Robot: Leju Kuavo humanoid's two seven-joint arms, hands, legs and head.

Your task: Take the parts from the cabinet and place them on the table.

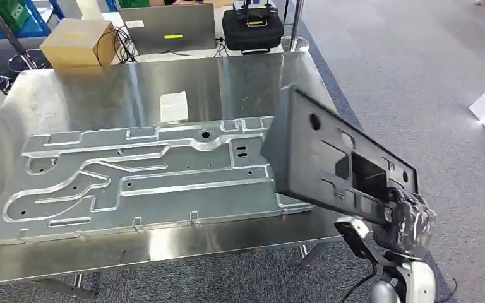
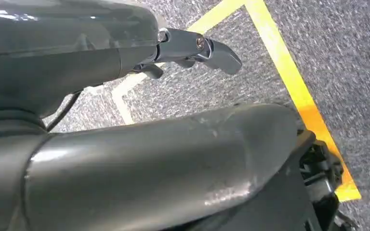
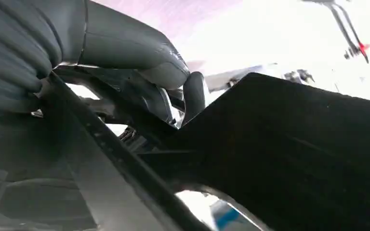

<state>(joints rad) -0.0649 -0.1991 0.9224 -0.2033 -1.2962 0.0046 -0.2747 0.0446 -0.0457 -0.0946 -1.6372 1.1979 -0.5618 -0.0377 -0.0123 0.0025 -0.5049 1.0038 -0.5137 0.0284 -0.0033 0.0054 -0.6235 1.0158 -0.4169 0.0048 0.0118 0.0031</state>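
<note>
- Right hand (image 3: 125, 72) grips the edge of a dark panel (image 3: 294, 159), grey thumb lying over it.
- Behind them, a bright, washed-out background.

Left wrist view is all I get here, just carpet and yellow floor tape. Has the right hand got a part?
Observer: Yes. In the head view the right hand grips a dark plastic panel by its lower corner.
Operator: Is it down on the table?
Observer: Not yet. It is held tilted, its far end over the right side of the steel table.
Operator: Anything already there?
Observer: A long silver stamped metal plate lies flat across the table, partly behind the panel.
</note>
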